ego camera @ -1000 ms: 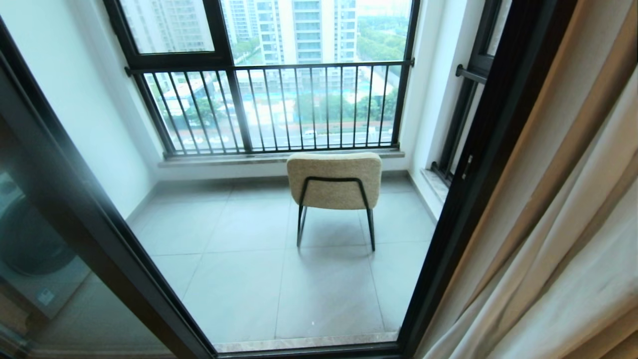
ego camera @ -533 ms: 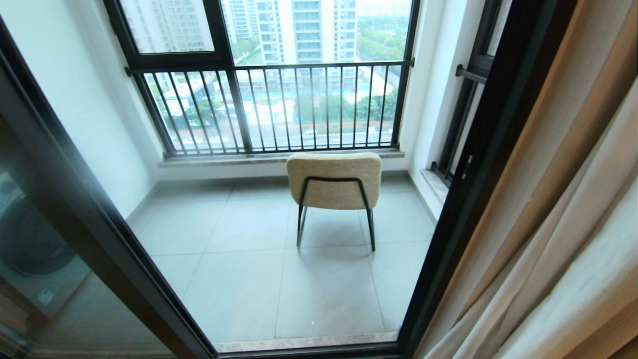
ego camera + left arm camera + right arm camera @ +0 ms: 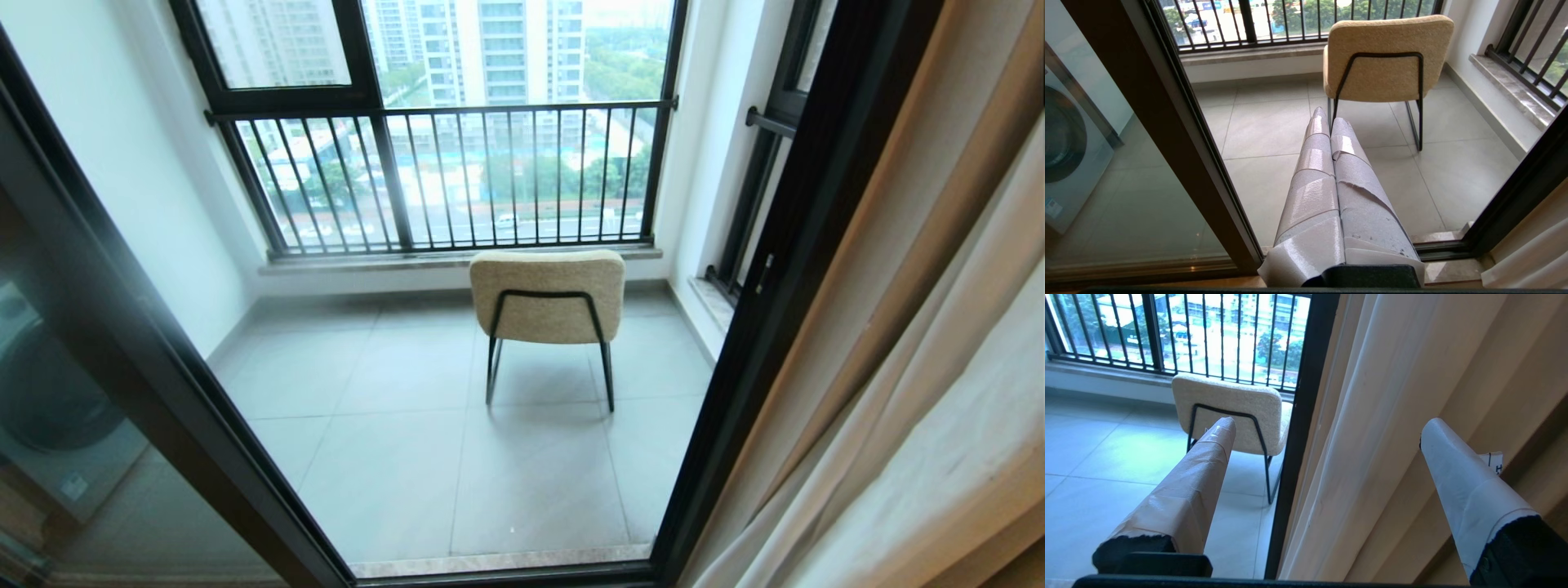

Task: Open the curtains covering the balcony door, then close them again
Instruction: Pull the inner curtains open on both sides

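Observation:
The curtains (image 3: pixel 963 457) hang bunched at the right, sheer white folds beside tan drapes (image 3: pixel 922 204). The balcony door (image 3: pixel 784 269) stands uncovered, its dark frame and glass showing the balcony. Neither gripper appears in the head view. My right gripper (image 3: pixel 1327 428) is open wide; beyond the gap between its fingers are the door frame (image 3: pixel 1302 428) and a white curtain fold (image 3: pixel 1372 416), and nothing is held. My left gripper (image 3: pixel 1329 116) is shut and empty, its taped fingers pointing over the door sill toward the balcony floor.
A beige chair (image 3: pixel 547 298) on black metal legs stands on the grey balcony tiles, before a black-barred railing window (image 3: pixel 449 175). A washing machine (image 3: pixel 49 400) shows behind the left glass panel. The door's floor track (image 3: pixel 1445 249) runs below the left gripper.
The curtain folds at the right edge of the head view have shifted a little. The door, chair and balcony look the same.

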Robot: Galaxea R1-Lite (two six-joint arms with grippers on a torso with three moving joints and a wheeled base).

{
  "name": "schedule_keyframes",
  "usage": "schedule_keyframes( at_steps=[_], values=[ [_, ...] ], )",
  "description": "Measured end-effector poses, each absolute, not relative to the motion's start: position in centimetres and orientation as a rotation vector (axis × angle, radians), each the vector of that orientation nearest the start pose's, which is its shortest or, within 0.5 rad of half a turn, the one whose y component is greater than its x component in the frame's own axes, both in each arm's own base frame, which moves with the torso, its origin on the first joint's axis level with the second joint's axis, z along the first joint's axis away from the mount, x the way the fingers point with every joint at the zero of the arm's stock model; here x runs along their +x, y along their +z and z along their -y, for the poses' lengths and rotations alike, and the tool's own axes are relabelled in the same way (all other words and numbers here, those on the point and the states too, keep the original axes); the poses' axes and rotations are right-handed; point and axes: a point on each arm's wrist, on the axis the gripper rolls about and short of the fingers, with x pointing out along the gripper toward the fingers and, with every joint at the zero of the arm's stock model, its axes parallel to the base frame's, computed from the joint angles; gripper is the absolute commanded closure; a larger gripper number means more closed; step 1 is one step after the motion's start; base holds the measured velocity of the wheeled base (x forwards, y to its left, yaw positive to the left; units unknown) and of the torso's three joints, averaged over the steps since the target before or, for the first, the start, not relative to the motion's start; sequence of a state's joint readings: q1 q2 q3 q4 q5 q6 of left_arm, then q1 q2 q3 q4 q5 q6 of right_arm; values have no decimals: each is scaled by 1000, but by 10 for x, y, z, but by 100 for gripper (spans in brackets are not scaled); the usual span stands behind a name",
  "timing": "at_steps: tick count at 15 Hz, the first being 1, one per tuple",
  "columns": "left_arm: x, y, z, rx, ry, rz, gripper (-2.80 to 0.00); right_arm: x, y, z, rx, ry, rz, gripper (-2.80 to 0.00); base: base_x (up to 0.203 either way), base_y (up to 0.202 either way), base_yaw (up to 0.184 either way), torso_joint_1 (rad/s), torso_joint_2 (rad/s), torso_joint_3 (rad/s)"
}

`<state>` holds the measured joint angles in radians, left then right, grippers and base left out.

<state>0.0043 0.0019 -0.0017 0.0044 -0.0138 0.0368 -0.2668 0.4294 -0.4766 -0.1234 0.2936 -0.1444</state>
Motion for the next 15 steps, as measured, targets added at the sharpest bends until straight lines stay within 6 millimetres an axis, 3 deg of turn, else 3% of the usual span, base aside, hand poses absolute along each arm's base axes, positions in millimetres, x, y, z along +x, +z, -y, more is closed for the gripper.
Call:
schedule_keyframes(
  at_steps=[4,5,11,15],
  values=[
    [-23,76,0,37,-10,-4,0,-10,207,-6,-188,30,113,-280,0,0,0,0,0,0],
    [-23,76,0,37,-9,-4,0,-10,202,-5,-186,48,108,0,0,0,0,0,0,0],
    [-23,76,0,37,-9,-5,0,-6,173,-4,-170,125,41,0,0,0,0,0,0,0],
    [-23,76,0,37,-9,-4,0,-7,143,-3,-164,151,-11,0,0,0,0,0,0,0]
  ],
)
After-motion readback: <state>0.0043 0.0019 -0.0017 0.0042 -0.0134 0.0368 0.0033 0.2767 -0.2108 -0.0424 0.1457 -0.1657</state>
